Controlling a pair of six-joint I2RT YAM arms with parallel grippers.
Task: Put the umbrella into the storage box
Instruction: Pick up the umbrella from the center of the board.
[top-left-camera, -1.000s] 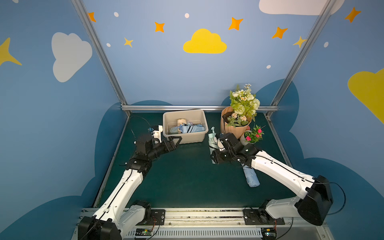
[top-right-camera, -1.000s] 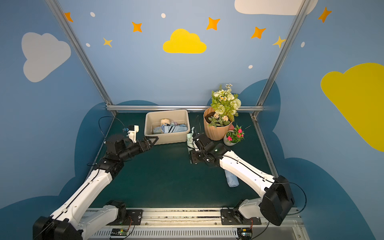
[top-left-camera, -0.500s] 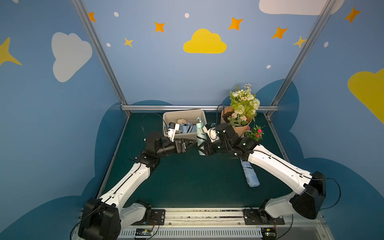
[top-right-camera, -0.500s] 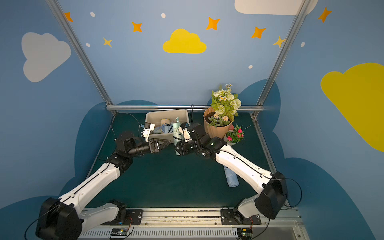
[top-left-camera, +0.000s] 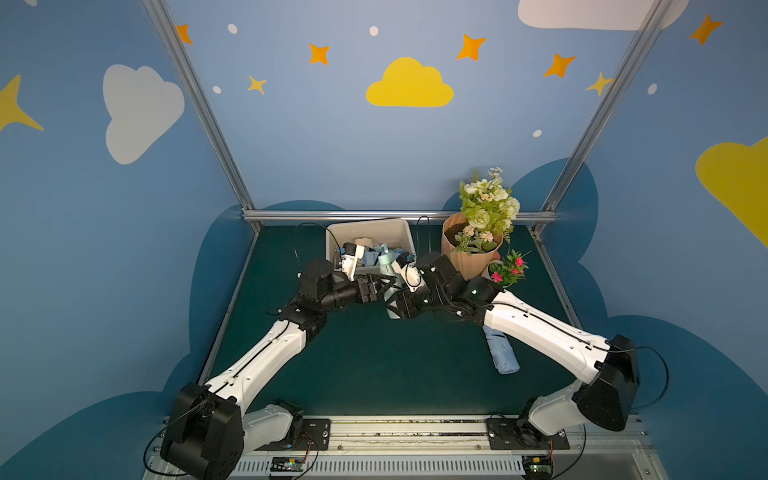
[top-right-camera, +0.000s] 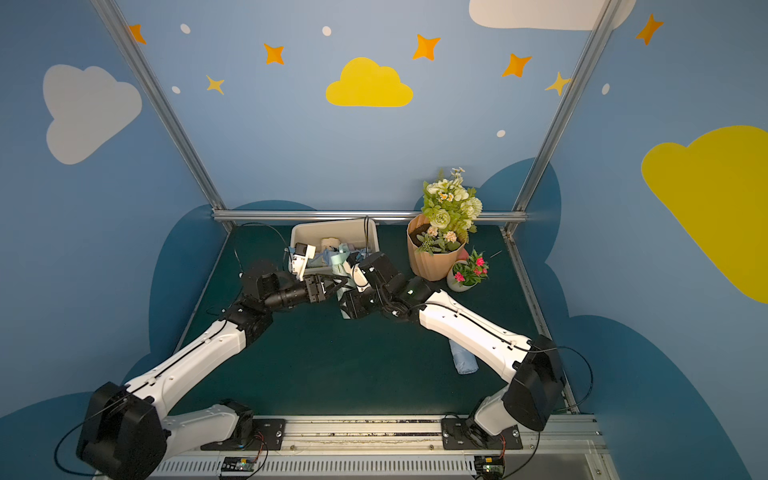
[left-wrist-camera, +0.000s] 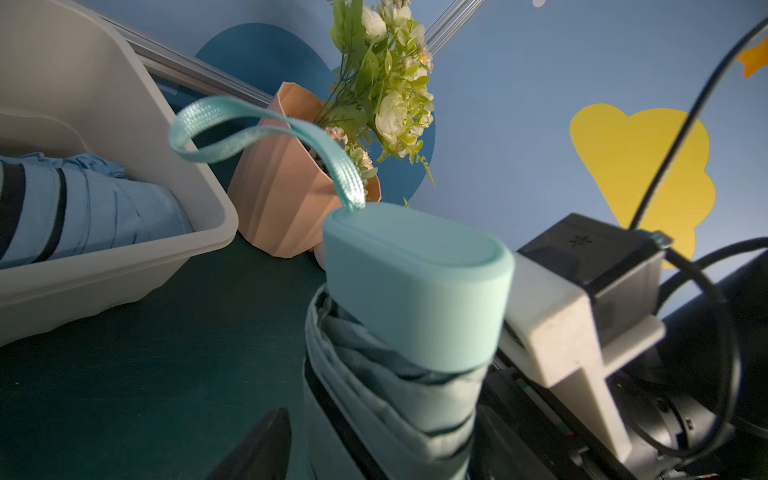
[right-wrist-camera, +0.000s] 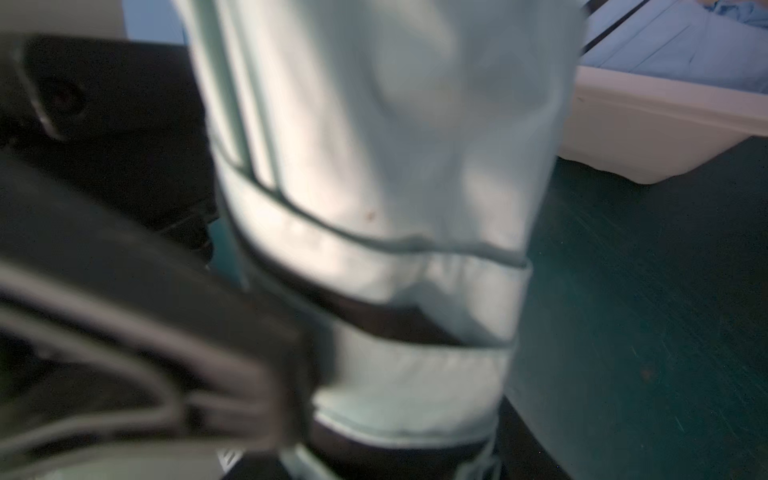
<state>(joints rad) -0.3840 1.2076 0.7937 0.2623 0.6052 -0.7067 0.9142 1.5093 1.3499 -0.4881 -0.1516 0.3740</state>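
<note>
First, close the open left hand (top-left-camera: 379, 289) around the umbrella (left-wrist-camera: 415, 291) — the right hand (top-left-camera: 395, 306) clamps its lower end. Release afterwards.

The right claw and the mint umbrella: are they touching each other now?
Touching. In a top view the right claw is shut around the lower part of the mint umbrella and holds it upright.

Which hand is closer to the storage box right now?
Left. The left hand straddles the mint umbrella just in front of the storage box; the right hand grips the umbrella's lower end, farther from the box.
</note>
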